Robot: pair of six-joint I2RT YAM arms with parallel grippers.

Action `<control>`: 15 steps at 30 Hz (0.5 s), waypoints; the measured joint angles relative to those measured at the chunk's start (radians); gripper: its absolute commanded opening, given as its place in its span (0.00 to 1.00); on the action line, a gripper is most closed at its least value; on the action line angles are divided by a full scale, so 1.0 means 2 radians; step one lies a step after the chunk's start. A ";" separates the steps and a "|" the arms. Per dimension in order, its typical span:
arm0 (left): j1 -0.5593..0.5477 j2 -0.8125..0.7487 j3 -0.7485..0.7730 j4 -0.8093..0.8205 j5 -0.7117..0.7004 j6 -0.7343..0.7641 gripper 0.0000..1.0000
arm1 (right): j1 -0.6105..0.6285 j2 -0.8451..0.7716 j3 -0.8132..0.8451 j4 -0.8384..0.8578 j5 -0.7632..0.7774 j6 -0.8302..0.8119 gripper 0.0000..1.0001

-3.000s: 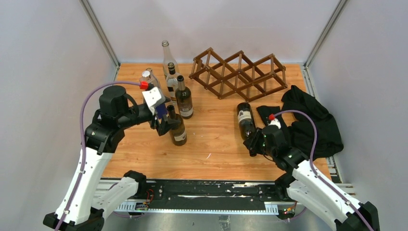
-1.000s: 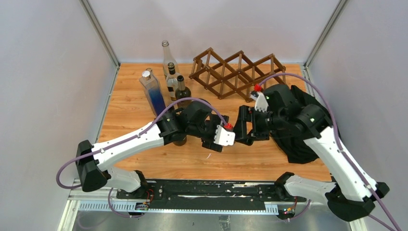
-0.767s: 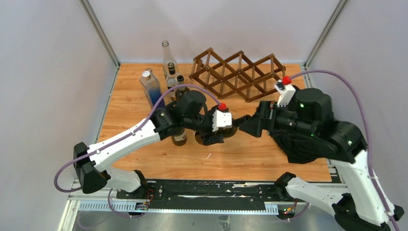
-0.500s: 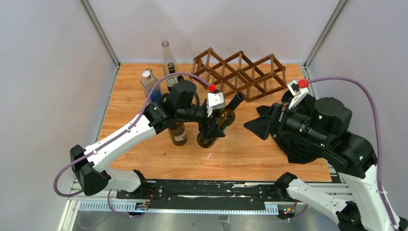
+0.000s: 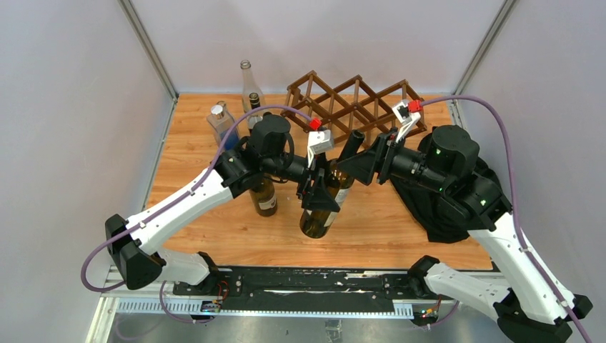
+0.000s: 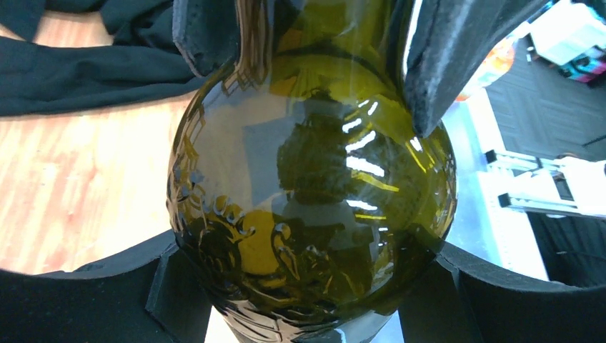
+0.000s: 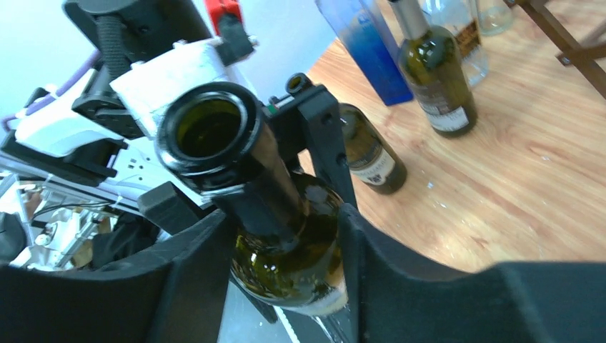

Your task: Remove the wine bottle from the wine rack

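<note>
**Bottle between both grippers, off the rack**

Wooden table (image 5: 193, 164), grey walls on three sides. Wine rack (image 5: 354, 107) sits at the back, right of centre, and no bottle shows in its cells.

- Wine bottle (image 5: 319, 220): dark green glass, in front of the rack and apart from it. Tilted, with the base toward the near edge and the open mouth up toward the rack. Whether the base touches the wood cannot be told.
- Left gripper (image 5: 318, 189): clamped on the bottle's body. The left wrist view shows the round glass seated between both pads.
- Right gripper (image 5: 351, 158): fingers straddle the bottle's neck just above the shoulder. The right wrist view shows one finger close against the neck. Contact on the other side is unclear, so a firm grip cannot be told.
- Back left: a clear bottle (image 5: 246, 78) and a blue square bottle (image 5: 221, 121), both upright.
- Another dark bottle (image 5: 264, 196) stands just left of the held one.
- Black cloth (image 5: 429, 214) lies heaped at the right, partly under the right arm.
</note>
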 measured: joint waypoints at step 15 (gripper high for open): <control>0.010 0.000 0.000 -0.005 0.038 -0.035 0.42 | 0.000 -0.007 -0.040 0.091 -0.038 -0.006 0.00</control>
